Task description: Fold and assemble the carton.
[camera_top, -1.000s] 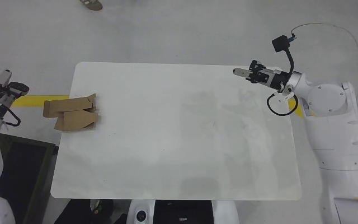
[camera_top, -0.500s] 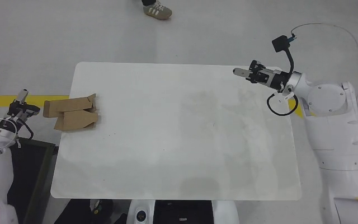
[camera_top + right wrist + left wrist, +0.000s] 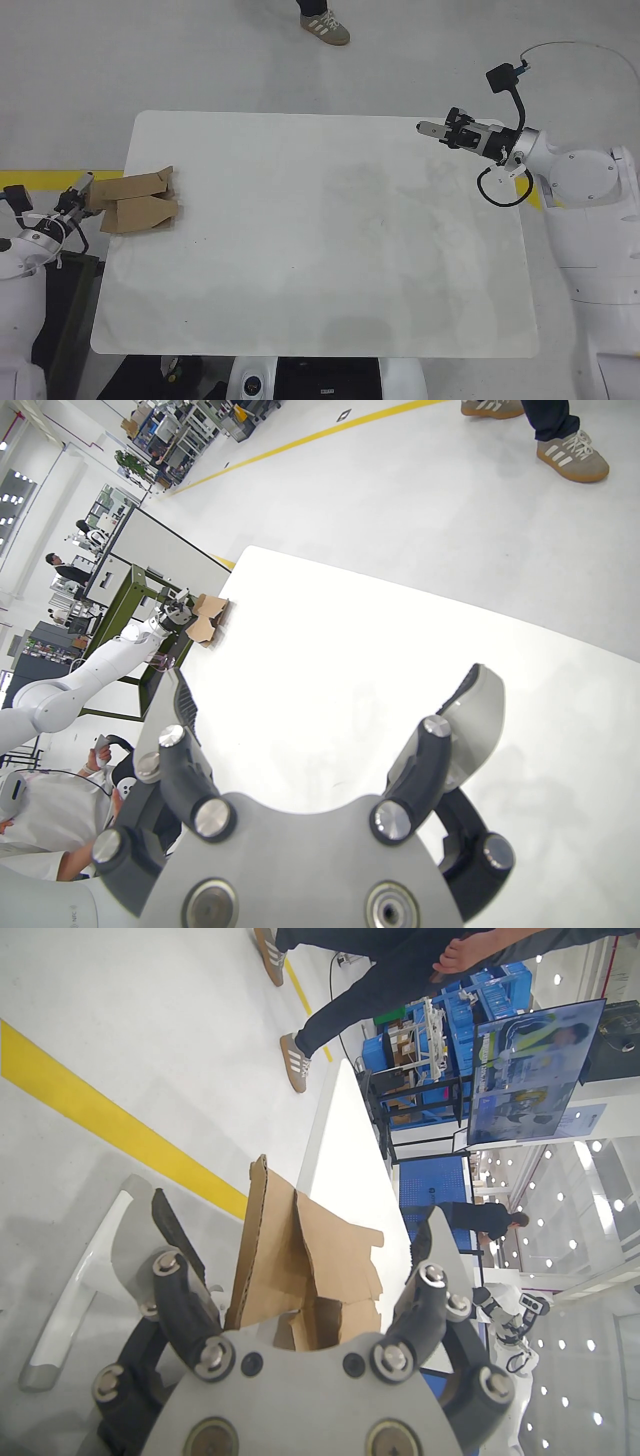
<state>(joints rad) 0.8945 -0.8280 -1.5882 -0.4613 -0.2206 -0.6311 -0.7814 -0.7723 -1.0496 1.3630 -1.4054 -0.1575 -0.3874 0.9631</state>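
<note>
Left wrist view: carton (image 3: 320, 1268) between spread jaws (plain brown).

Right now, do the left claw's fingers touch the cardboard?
Apart. The left wrist view shows the carton between the left gripper's open fingers, with a gap either side.

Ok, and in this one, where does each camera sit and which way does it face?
Top view: above the arms, facing down on the table; both arms show, the left end effector at the carton, the right end effector near the far right corner.
Left wrist view: on the left wrist, facing along its open end effector, with the carton between.
Right wrist view: on the right wrist, facing across the table towards the carton, with its open end effector in front.
Shared: all three show the carton and the table.
</note>
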